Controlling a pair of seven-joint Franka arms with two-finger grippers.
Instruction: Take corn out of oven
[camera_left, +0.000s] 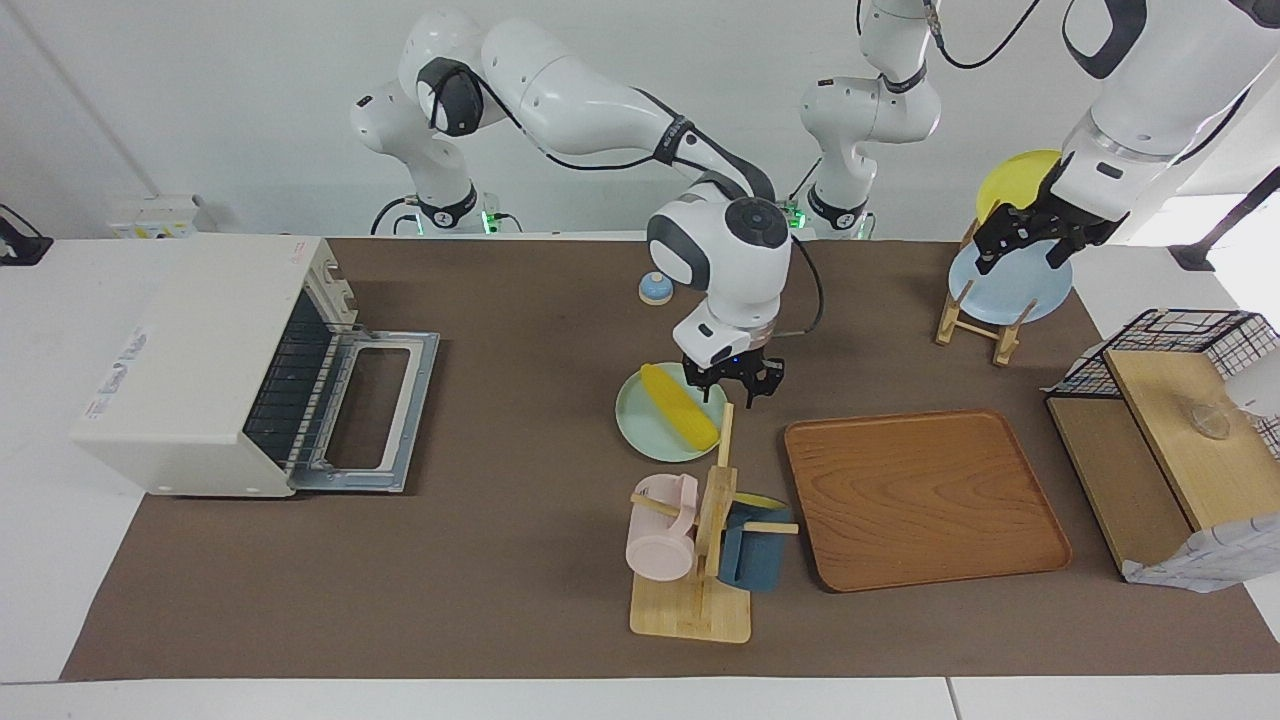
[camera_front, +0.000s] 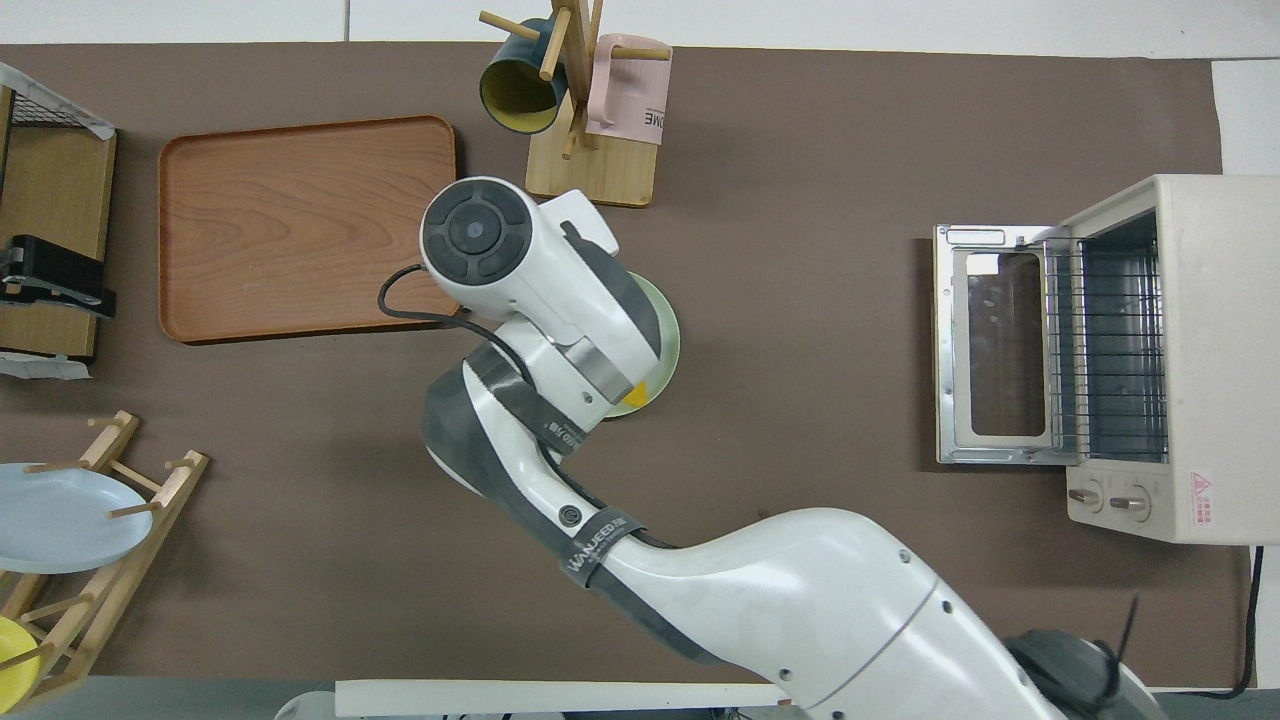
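Now corn (camera_left: 680, 406) on green plate (camera_left: 640, 428), right gripper (camera_left: 733, 385) above rim, oven (camera_left: 200, 365) open.

Oven (camera_left: 200, 370) mouth unblocked, door (camera_left: 375, 412) dropped flat onto the surface (camera_left: 520, 560), only wire rack (camera_front: 1105, 345) inside. Wide bare stretch between door and green plate (camera_left: 640, 425). Above that plate, crowded by right pincer (camera_left: 733, 384) over the corn (camera_left: 680, 405). Hemmed in close by mug rack (camera_left: 700, 560), farther from the robots, and tray (camera_left: 925, 500) beside it. Plate rack (camera_left: 985, 320) nearer the robots than left pincer (camera_left: 1020, 240).
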